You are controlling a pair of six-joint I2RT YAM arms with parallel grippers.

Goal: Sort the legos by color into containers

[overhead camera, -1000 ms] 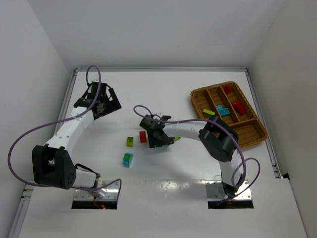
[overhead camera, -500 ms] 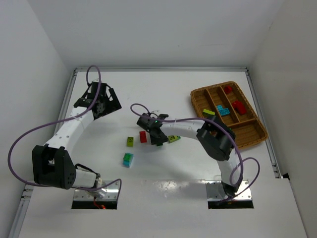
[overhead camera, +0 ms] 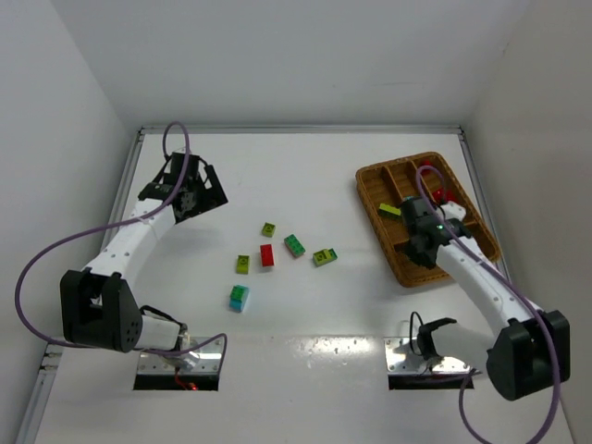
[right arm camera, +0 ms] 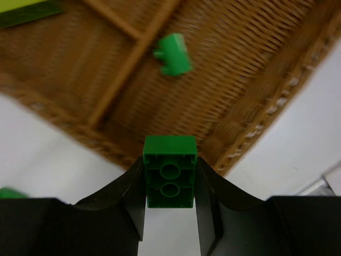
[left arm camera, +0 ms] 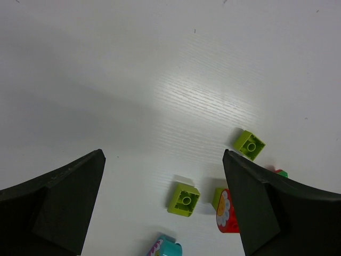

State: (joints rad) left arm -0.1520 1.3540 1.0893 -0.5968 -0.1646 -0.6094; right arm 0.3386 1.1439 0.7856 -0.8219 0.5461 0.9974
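We see the right claw [right arm camera: 170, 186] pinching a dark green brick [right arm camera: 170, 156] just above the near rim of the wicker tray [overhead camera: 467, 248], which sits at 3 o'clock on the tabletop [overhead camera: 324, 166]; a second green brick [right arm camera: 173, 54] already lies in the compartment below; red bricks [overhead camera: 445, 197] and a yellow-green piece [overhead camera: 389, 210] lie in other sections; the left claw [left arm camera: 162, 160] hangs spread and empty at 10 o'clock; six bricks remain loose near the centre: a red one [overhead camera: 267, 255], a dark green one [overhead camera: 295, 245], three yellow-green ones [overhead camera: 325, 256], and a green-topped stack [overhead camera: 239, 297] at 7 o'clock of the group; we judge the sorting roughly half done, with this brick yet to be released
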